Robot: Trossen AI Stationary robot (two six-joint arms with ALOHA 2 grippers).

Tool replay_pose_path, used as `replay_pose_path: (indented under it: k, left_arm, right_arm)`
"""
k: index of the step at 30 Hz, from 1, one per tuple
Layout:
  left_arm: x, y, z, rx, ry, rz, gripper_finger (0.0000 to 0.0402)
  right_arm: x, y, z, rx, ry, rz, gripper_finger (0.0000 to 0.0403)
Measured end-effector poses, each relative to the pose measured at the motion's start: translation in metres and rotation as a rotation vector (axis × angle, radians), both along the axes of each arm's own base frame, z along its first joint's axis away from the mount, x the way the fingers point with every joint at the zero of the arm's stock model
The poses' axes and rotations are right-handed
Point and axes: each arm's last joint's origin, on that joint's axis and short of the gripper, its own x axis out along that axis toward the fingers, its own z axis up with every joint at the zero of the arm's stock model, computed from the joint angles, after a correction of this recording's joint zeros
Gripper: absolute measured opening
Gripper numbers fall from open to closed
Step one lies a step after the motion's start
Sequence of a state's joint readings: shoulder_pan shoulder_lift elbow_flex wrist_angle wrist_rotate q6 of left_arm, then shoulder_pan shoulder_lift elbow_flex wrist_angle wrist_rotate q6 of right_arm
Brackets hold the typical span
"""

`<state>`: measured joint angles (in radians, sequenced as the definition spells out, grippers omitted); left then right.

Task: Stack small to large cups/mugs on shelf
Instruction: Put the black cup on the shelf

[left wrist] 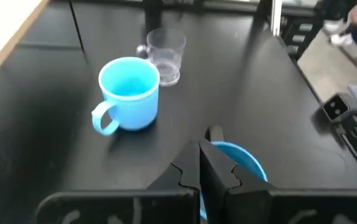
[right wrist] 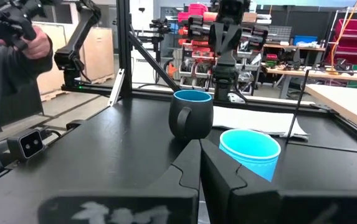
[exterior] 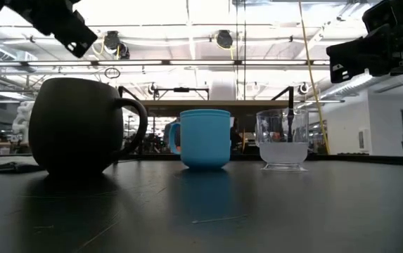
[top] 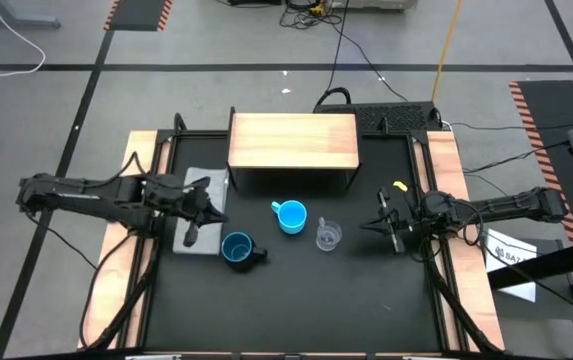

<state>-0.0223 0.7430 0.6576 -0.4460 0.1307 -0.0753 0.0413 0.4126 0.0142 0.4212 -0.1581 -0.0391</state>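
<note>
The dark navy mug (top: 238,249) stands on its base on the black table, near the front left. The light-blue cup (top: 291,215) stands on its base in the middle, in front of the wooden shelf (top: 291,140). The clear plastic cup (top: 328,235) stands upright just right of it. My left gripper (top: 214,210) is shut and empty, up in the air left of the cups; the navy mug's blue inside (left wrist: 243,158) shows just beyond its fingers (left wrist: 190,180). My right gripper (top: 381,222) is shut and empty, raised to the right of the clear cup.
A grey flat cloth (top: 204,190) lies under my left gripper, left of the shelf. Wooden side boards (top: 446,170) border the black table. Cables run behind the shelf. A person's hand (right wrist: 32,40) shows beyond the table's front side.
</note>
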Motion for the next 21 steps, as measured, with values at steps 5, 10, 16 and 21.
replay_pose_path:
  k: [5,10,16,21]
  left_arm:
    - [0.005,0.000,0.024,0.000,0.077,0.000,0.0000]
    - [0.016,-0.002,0.018,-0.051,0.229,-0.030,0.0000]
    - [0.037,-0.005,-0.001,-0.072,0.348,-0.046,0.0000]
    - [0.046,-0.006,-0.009,-0.071,0.379,-0.047,0.0000]
  right_arm:
    - [0.000,0.000,-0.001,0.000,0.007,0.000,0.0000]
    - [0.000,0.000,-0.001,0.000,0.007,0.000,0.0000]
    - [0.000,0.000,-0.001,-0.001,0.008,0.000,0.0000]
    - [0.000,0.000,-0.001,0.000,0.008,0.000,0.0000]
